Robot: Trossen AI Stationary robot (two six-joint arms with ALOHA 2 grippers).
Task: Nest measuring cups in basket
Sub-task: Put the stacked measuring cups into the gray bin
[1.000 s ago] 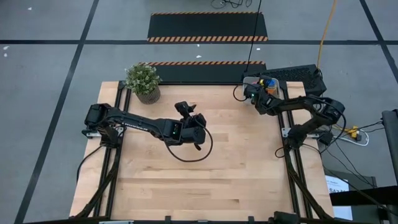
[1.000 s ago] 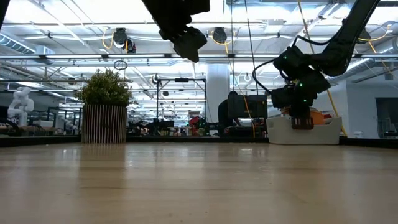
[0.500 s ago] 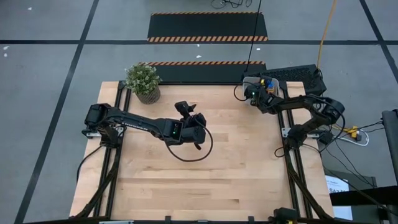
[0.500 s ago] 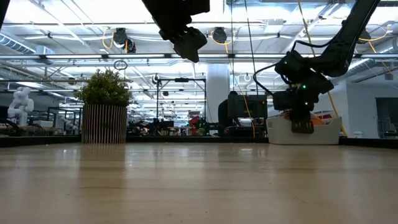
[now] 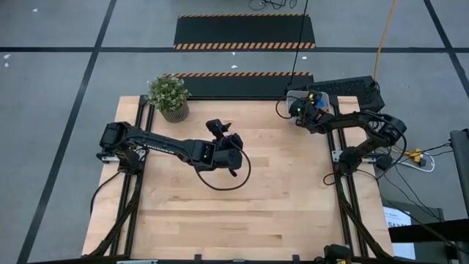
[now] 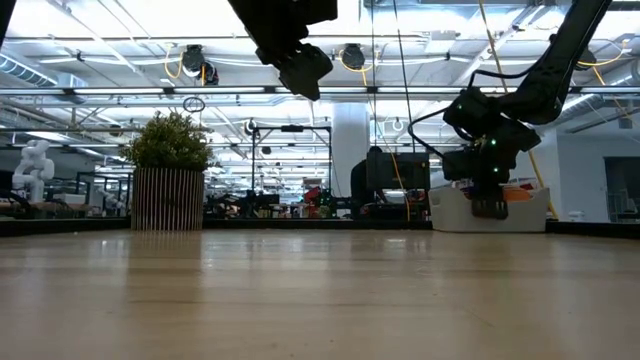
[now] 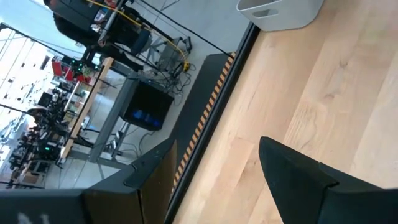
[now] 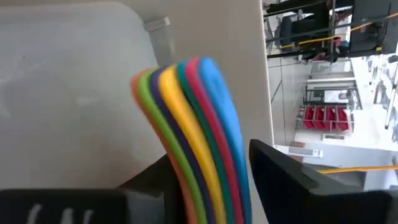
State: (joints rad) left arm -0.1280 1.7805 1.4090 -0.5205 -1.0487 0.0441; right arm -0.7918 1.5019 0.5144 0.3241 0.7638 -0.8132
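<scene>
Right wrist view: we are setting the nested cups (image 8: pixel 186 137) into the basket (image 8: pixel 68 93) at the desk's far right corner, right gripper (image 8: pixel 211 180) fingers apart around their handles. Next, we are judging, calls for lifting clear. Left gripper (image 7: pixel 214 177) is hovering mid-desk, fingers apart.

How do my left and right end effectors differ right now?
Place: the left dark two-finger end effector hangs high over the middle of the wooden table; the right dark two-finger end effector sits low at the light-grey plastic basket in the far right corner.
Load: the left is open and empty; the right has the nested stack of coloured plastic measuring cups against it, inside the basket.
Shared: the same dark build.
</scene>
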